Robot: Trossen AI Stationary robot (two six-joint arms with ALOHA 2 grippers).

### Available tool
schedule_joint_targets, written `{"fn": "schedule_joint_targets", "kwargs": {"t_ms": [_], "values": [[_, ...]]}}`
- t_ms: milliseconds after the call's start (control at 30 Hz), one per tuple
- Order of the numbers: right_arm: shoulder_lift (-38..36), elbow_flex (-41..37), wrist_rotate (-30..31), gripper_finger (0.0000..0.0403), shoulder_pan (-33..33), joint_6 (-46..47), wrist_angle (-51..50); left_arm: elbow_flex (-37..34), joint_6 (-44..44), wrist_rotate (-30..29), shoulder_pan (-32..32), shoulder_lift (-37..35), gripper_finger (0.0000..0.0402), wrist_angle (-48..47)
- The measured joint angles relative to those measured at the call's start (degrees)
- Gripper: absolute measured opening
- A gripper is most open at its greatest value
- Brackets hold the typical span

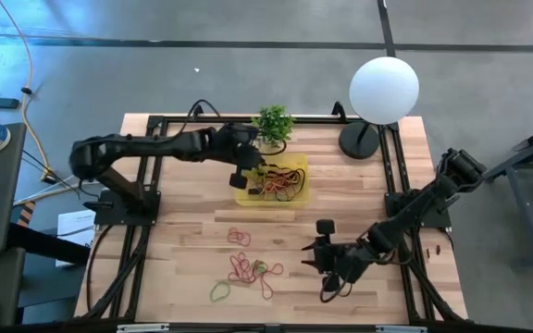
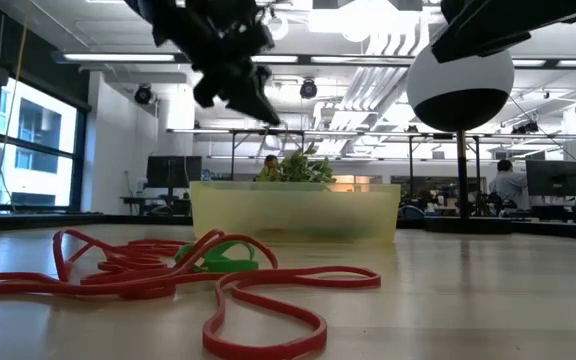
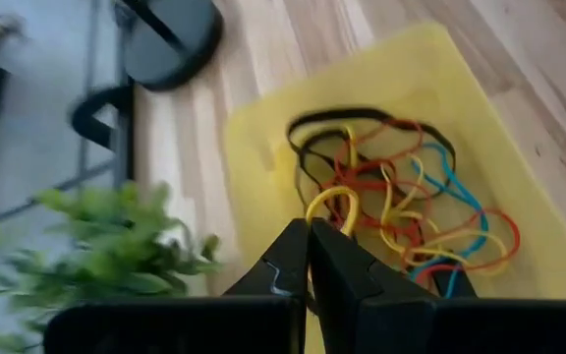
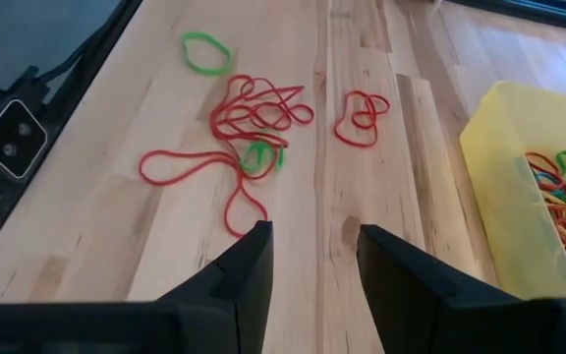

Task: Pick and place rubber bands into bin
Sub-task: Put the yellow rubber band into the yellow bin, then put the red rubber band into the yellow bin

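Left gripper (image 3: 308,258) over bin (image 1: 296,194) — fingers together, band (image 3: 332,205) pinched; right gripper (image 4: 312,258) apart — band may cling at release.

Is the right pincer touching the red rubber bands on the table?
Apart. The right wrist view shows bare wood between the open right pincer and the nearest red rubber bands.

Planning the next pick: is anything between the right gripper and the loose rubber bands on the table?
Nothing visible. The right gripper, open, faces bare wood up to the loose rubber bands. The bin sits off to one side.
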Motion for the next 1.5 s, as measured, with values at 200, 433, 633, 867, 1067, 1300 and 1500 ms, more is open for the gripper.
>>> {"fn": "schedule_joint_targets", "kwargs": {"t_ms": [200, 433, 633, 867, 1067, 1300, 1500], "values": [[0.00, -0.02, 0.20, 0.0139, 0.11, 0.79, -0.86, -0.01, 0.72, 0.87, 0.26, 4.85, 0.0000, 0.18], [0.00, -0.02, 0.19, 0.0139, 0.10, 0.79, -1.12, -0.03, 0.65, 1.47, 0.25, 6.56, 0.0018, 0.51], [0.00, -0.02, 0.20, 0.0139, 0.07, 0.79, -1.12, -0.03, 0.83, 2.83, 0.25, 6.56, 0.0087, 0.38], [0.00, -0.98, 1.93, 0.0139, -0.16, 0.83, -1.25, -0.01, 0.98, 11.53, -1.71, 3.39, 0.0164, -6.20], [0.00, -6.21, 2.26, 0.0139, -1.78, 1.50, 4.88, -3.90, -2.37, 7.53, -13.54, -0.96, 0.0171, -16.43], [0.00, -12.96, -1.65, 0.0139, -5.06, -2.20, 18.14, -11.61, -12.95, -2.52, -28.54, -4.02, 0.0144, -12.15], [0.00, -13.18, -2.97, 0.0139, -6.97, -3.54, 18.96, -15.38, -18.42, -11.50, -35.09, -3.06, 0.0115, -6.63]]}}
